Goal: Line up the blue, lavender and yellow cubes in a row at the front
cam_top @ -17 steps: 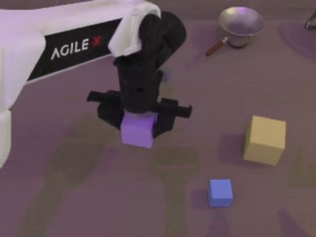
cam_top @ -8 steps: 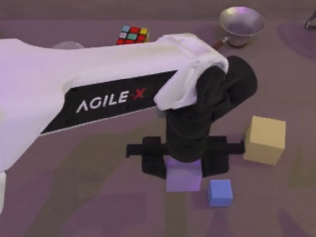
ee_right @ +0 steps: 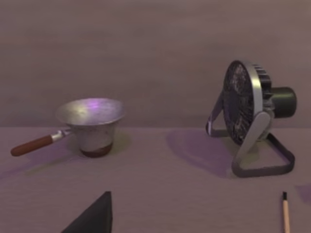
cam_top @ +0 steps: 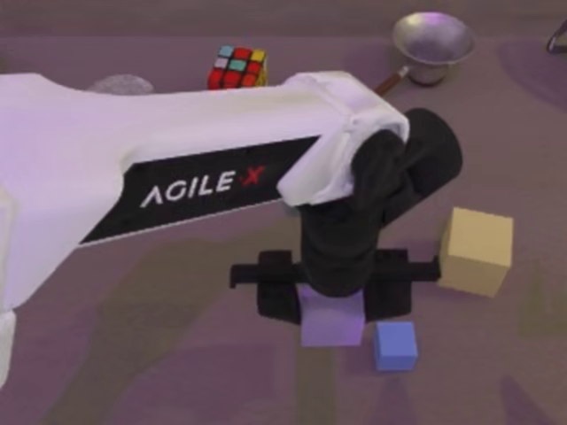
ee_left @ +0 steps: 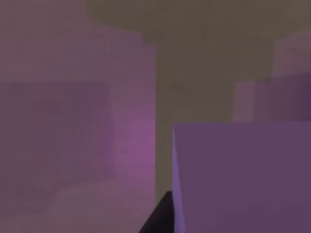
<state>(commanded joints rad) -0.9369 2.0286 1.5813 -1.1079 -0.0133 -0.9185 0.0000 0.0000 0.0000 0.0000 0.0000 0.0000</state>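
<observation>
My left gripper [cam_top: 333,305] is shut on the lavender cube [cam_top: 332,326] near the table's front, its dark fingers pressed on the cube's left and right sides. The small blue cube [cam_top: 395,345] sits just right of the lavender one with a narrow gap between them. The larger yellow cube [cam_top: 477,251] stands farther right and back. In the left wrist view the lavender cube [ee_left: 243,179] fills the space by my left gripper [ee_left: 200,216]. My right gripper [ee_right: 138,227] is out of the top view, parked at the back right and open, showing one dark fingertip [ee_right: 97,216].
A multicoloured puzzle cube [cam_top: 236,67] lies at the back, and a metal pan [cam_top: 431,42] with a wooden handle stands at the back right. The right wrist view shows the pan [ee_right: 92,124], a small desk fan [ee_right: 252,119] and a pencil-like stick [ee_right: 285,213].
My left arm carried the lavender cube from the left middle of the table rightward and toward the front, stopping beside the blue cube. Over the last half second it only settled slightly.
</observation>
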